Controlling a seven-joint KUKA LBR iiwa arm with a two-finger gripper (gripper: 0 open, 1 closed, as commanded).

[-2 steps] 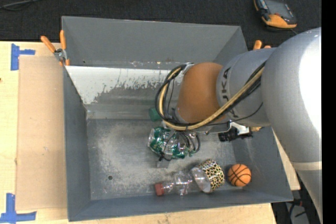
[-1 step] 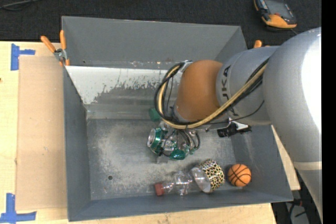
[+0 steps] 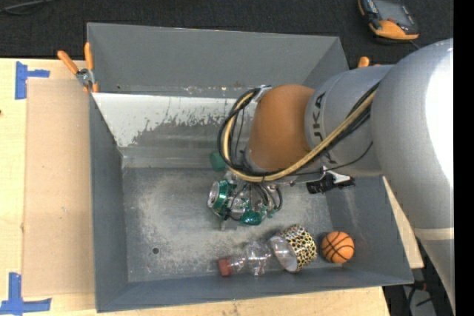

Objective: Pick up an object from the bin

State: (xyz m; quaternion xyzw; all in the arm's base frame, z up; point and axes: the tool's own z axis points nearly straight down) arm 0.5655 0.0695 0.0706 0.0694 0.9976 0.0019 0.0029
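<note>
My gripper is low in the middle of the bin, mostly hidden under the arm's orange cover. It is green and silver, and its round end pokes out to the left; more green shows lower down. Whether anything is held I cannot see. Just in front, near the bin's front wall, lies a clear crumpled plastic bottle with a red cap.
A leopard-print cup lies on its side at the front right, touching the bottle. A small orange basketball rests beside it. The arm and its cables cover the bin's right half.
</note>
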